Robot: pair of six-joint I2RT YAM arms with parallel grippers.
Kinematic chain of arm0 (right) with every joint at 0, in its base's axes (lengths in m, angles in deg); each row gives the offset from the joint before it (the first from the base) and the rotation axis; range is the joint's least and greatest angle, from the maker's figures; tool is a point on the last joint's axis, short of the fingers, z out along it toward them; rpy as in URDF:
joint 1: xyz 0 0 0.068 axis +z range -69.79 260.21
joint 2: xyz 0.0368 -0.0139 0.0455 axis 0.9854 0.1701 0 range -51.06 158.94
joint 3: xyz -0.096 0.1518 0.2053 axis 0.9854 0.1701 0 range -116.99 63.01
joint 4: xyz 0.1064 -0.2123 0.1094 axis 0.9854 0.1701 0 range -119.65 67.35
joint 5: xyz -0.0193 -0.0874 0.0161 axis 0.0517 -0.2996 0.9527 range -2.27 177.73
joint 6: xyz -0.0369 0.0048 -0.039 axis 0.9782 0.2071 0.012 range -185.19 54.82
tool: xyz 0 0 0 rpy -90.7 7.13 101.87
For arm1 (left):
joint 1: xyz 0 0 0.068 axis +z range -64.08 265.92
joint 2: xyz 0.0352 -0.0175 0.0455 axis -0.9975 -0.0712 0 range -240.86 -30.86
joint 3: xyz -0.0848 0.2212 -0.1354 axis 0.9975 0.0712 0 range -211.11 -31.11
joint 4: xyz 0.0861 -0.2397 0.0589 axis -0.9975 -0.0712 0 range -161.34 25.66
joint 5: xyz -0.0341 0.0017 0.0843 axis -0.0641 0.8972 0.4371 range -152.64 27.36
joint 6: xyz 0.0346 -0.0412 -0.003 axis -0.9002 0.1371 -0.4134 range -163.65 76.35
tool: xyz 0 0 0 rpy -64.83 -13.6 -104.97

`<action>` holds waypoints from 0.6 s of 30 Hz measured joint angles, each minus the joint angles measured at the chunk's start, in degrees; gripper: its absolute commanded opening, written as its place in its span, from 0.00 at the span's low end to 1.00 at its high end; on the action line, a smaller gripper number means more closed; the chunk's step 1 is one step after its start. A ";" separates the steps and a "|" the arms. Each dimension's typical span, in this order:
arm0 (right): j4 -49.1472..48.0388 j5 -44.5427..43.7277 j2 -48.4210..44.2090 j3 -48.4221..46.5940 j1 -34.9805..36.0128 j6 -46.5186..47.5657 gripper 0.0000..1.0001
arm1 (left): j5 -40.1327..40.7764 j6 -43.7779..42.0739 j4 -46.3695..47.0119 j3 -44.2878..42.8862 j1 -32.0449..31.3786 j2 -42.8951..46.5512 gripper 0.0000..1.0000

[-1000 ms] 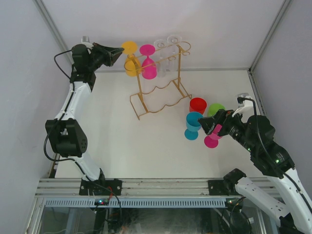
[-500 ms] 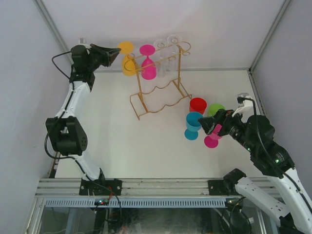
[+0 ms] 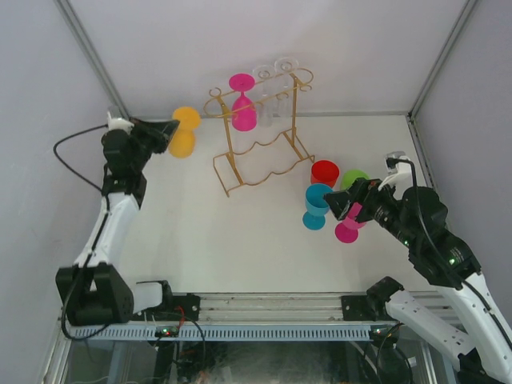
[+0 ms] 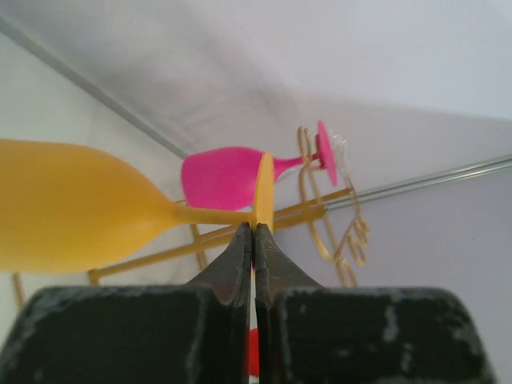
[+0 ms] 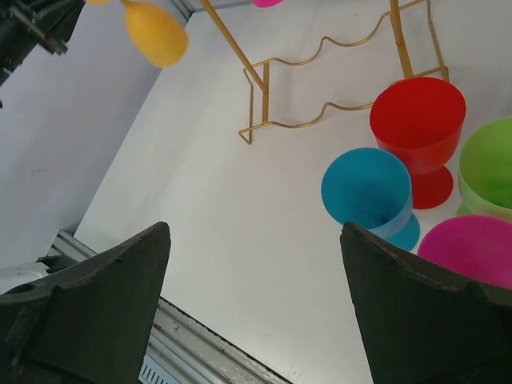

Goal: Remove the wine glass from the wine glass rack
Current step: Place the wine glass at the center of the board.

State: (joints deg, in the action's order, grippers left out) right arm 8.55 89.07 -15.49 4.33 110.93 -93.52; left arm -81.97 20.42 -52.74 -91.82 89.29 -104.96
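One opaque yellow wine glass point(image 3: 182, 142) has its foot pinched in the left claw point(image 3: 174, 128); right claw point(image 5: 254, 234) gapes.

Left gripper point(image 3: 171, 128) is out at the far left of the table point(image 3: 240, 240), with the wine glass point(image 3: 183, 134) pinched by its foot between my fingers. It sits left of the wine glass rack point(image 3: 260, 148), close to it. The rack stands back-centre on the table. One hanging glass point(image 3: 243, 108) is upside down on the top rail, and two more glasses point(image 3: 274, 86) hang behind and right of it. Four cups point(image 3: 325, 173) stand clustered on the table right of the rack. My right gripper point(image 3: 346, 206) is over the cluster's near side, jaws spread wide.
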 measured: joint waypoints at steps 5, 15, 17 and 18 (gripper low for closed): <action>-0.74 1.22 1.31 0.02 -0.02 -0.13 0.86 | 3.23 -3.82 -2.47 12.85 0.07 14.38 0.00; -9.84 10.99 9.05 2.23 -0.26 -4.59 0.76 | -1.66 -12.33 -20.72 27.80 -6.23 41.40 0.00; -12.44 14.25 11.04 3.30 -0.26 -6.47 0.73 | -2.75 -12.79 -22.27 28.55 -11.17 43.63 0.00; -13.73 16.02 12.31 3.74 -0.28 -7.67 0.71 | -2.84 -12.92 -22.53 28.68 -14.82 44.19 0.00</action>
State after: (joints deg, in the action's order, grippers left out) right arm -5.18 105.09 -3.18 8.07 110.64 -101.19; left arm -84.81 7.51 -75.27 -63.14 74.47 -60.77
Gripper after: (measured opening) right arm 0.751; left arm 0.008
